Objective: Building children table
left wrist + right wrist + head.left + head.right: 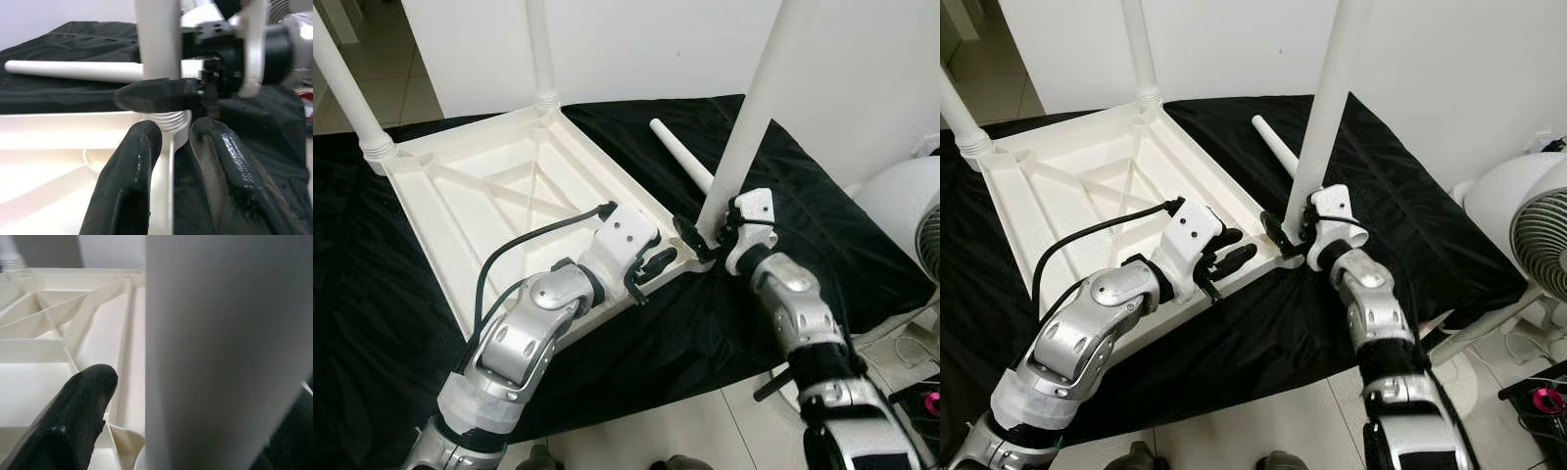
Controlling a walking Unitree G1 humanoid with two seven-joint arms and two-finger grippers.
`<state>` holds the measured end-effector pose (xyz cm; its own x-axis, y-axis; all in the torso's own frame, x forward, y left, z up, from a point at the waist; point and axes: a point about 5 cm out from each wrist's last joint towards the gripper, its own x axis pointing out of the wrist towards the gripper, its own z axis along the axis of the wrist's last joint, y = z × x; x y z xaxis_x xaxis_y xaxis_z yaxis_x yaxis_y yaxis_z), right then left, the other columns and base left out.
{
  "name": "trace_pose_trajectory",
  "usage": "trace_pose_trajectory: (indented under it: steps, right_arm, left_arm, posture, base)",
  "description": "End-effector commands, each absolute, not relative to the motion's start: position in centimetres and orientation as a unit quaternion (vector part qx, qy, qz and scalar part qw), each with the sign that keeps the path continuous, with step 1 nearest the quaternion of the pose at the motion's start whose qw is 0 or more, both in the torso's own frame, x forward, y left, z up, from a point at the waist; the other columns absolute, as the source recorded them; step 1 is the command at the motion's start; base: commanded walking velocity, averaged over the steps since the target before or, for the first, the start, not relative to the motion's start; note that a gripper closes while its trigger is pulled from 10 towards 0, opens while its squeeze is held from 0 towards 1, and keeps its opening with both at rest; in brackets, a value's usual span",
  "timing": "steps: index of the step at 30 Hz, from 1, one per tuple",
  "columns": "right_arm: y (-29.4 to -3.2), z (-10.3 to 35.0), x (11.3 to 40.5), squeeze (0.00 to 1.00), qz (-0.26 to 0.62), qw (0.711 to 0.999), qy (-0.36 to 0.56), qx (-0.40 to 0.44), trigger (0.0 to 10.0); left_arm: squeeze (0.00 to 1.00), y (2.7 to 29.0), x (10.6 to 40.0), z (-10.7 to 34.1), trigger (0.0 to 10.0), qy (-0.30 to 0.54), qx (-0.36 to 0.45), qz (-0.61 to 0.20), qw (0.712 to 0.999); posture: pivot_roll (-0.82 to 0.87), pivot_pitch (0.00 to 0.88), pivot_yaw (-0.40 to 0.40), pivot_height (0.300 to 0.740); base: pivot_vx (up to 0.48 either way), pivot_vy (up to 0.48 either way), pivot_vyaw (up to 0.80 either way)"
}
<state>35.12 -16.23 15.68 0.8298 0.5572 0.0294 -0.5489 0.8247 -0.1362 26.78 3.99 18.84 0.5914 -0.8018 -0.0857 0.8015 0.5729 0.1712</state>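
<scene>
- The white table top (499, 196) lies upside down on a black cloth (822, 245) spread over a work table, its ribbed underside facing up.
- Two legs stand upright in its far corners – one (352, 98) at the far left, one (540, 54) at the far middle.
- A third leg (754, 117) stands upright in the near right corner socket, leaning slightly toward the wall.
- The right hand (710, 235) is open around the base of this third leg, one finger (73, 421) on each side of it, just above the socket.
- The left hand (651, 269) rests at the table top's near edge, just beside that same corner; its fingers (127, 186) are parted and straddle the rim, gripping nothing.
- A fourth leg (680, 155) lies flat on the cloth beyond the corner – loose, partly hidden behind the upright leg.
- A white fan (1528, 235) stands on the tiled floor off the cloth's right edge.
</scene>
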Motion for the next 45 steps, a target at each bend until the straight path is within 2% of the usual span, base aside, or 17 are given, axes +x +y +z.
trace_pose_trajectory:
  steps: [1,2,5,6,7,8,9,12,13,21,22,27,33,39,43,45]
  right_arm:
    - [-16.1,15.2,35.1,0.00,0.304,0.950,-0.024,-0.070,10.0]
    - [-16.4,15.1,35.4,0.00,0.311,0.947,-0.018,-0.081,9.5]
    - [-16.6,15.0,35.5,0.00,0.313,0.946,-0.016,-0.085,9.5]
    - [-16.6,14.8,35.5,0.00,0.317,0.944,-0.011,-0.087,4.8]
    - [-16.7,14.7,35.6,0.00,0.320,0.943,-0.007,-0.088,4.1]
    - [-16.8,14.6,35.6,0.00,0.322,0.943,-0.004,-0.088,4.1]
    - [-16.9,14.4,35.6,0.00,0.326,0.941,-0.001,-0.091,2.4]
    - [-17.0,14.3,35.7,0.00,0.330,0.940,0.000,-0.093,2.4]
    - [-17.1,14.2,35.6,0.00,0.333,0.938,0.002,-0.101,0.0]
    - [-17.5,14.3,35.8,0.00,0.337,0.936,0.005,-0.107,0.0]
    - [-17.8,14.2,35.8,0.00,0.324,0.940,0.011,-0.107,10.0]
    - [-18.0,13.6,36.3,0.00,0.258,0.961,0.034,-0.092,10.0]
    - [-16.9,13.6,36.4,0.00,0.231,0.971,0.026,-0.059,10.0]
    - [-15.6,13.4,36.3,0.00,0.152,0.988,0.026,-0.003,10.0]
    - [-15.0,13.3,36.0,0.00,0.127,0.992,0.026,0.004,10.0]
    - [-14.0,12.7,35.3,0.00,0.053,0.998,0.031,0.010,10.0]
  left_arm:
    - [0.00,3.9,27.1,18.9,10.0,-0.003,0.102,-0.444,0.890]
    - [0.00,3.9,27.0,19.0,10.0,-0.004,0.099,-0.443,0.891]
    - [0.00,3.9,27.0,19.0,10.0,-0.004,0.098,-0.442,0.892]
    - [0.00,3.9,27.0,19.0,10.0,-0.004,0.098,-0.442,0.892]
    - [0.00,3.9,27.0,19.0,10.0,-0.004,0.098,-0.441,0.892]
    - [0.00,3.9,27.0,19.0,10.0,-0.004,0.098,-0.441,0.892]
    - [0.00,3.9,27.0,19.0,10.0,-0.004,0.098,-0.440,0.892]
    - [0.00,4.0,27.0,19.0,10.0,-0.004,0.098,-0.440,0.893]
    - [0.00,4.0,27.0,19.0,10.0,-0.004,0.098,-0.440,0.893]
    - [0.00,4.0,27.0,19.1,10.0,-0.004,0.098,-0.440,0.893]
    - [0.00,4.0,27.0,19.1,10.0,-0.004,0.097,-0.441,0.892]
    - [0.00,3.9,27.0,19.1,10.0,-0.004,0.096,-0.442,0.892]
    - [0.00,3.9,27.0,19.1,10.0,-0.004,0.096,-0.442,0.892]
    - [0.00,3.9,27.0,19.0,10.0,-0.002,0.096,-0.441,0.892]
    - [0.00,3.9,27.0,19.0,10.0,-0.002,0.096,-0.441,0.892]
    - [0.00,3.9,27.1,18.7,10.0,0.001,0.098,-0.437,0.894]
  posture:
    - [-0.05,0.000,0.007,0.740]
    - [-0.05,0.000,0.007,0.740]
    - [-0.05,0.000,0.007,0.740]
    - [-0.05,0.000,0.006,0.740]
    - [-0.05,0.000,0.006,0.740]
    - [-0.05,0.000,0.006,0.740]
    - [-0.05,0.000,0.006,0.740]
    - [-0.05,0.000,0.006,0.740]
    - [-0.05,0.000,0.010,0.740]
    - [-0.05,0.002,0.011,0.740]
    - [-0.06,0.005,0.010,0.740]
    - [-0.06,0.008,0.012,0.740]
    - [-0.06,0.011,0.009,0.740]
    - [-0.06,0.013,0.005,0.740]
    - [-0.06,0.009,0.000,0.740]
    - [-0.06,0.005,-0.002,0.740]
  base:
    - [0.000,0.000,0.00]
    - [0.000,0.000,0.00]
    - [0.000,0.000,0.00]
    - [0.000,0.000,0.00]
    - [0.000,0.000,0.00]
    - [0.000,0.000,0.00]
    - [0.000,0.000,0.00]
    - [0.000,0.000,0.00]
    - [0.000,0.000,0.00]
    - [0.000,0.000,0.00]
    - [0.000,0.000,0.00]
    - [0.000,0.000,0.00]
    - [0.000,0.000,0.00]
    - [0.000,0.000,0.00]
    - [0.000,0.000,0.00]
    - [0.000,0.000,0.00]
